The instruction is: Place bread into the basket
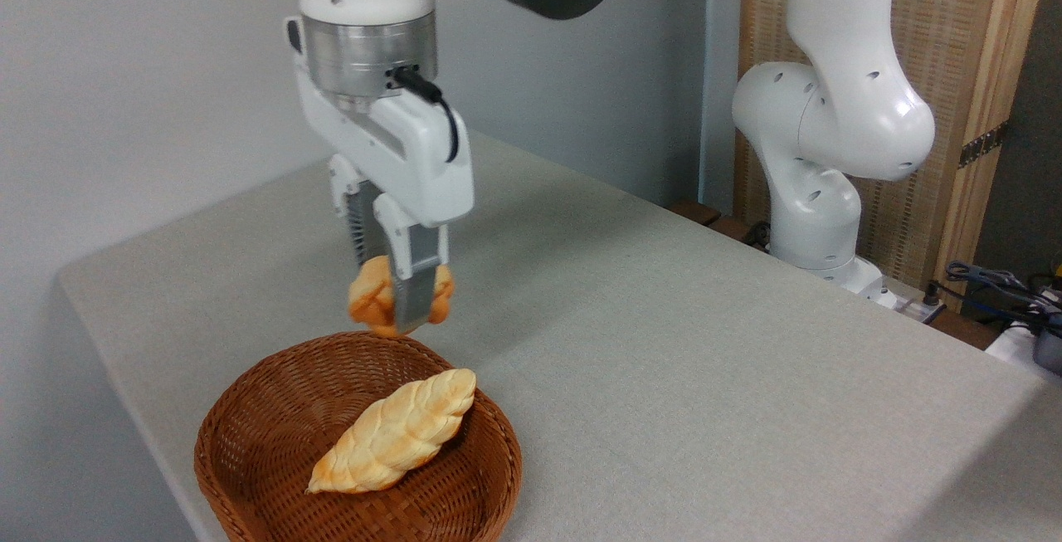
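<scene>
My gripper [404, 297] pointed straight down, and its jaws were clamped on the bun [372, 297], narrowed only as far as the soft bread allowed. One grey ribbed finger [412, 297] crossed the front of the bun; the other sat behind it, mostly hidden. The bun bulged out on both sides of that finger, lumpy and knotted, pale yellow shading to orange-brown. It hung in the air, clear of the worktop [664, 343], just above the far rim of the basket [249, 476].

The basket was round and shallow, of brown woven wicker with a ridged weave, and it stood near the front left corner of the worktop. Inside it lay a long braided loaf [398, 434], pale gold and smooth, tapering to a point at each end, slanted across the basket's floor. The worktop was covered in a plain grey, finely textured cloth.
</scene>
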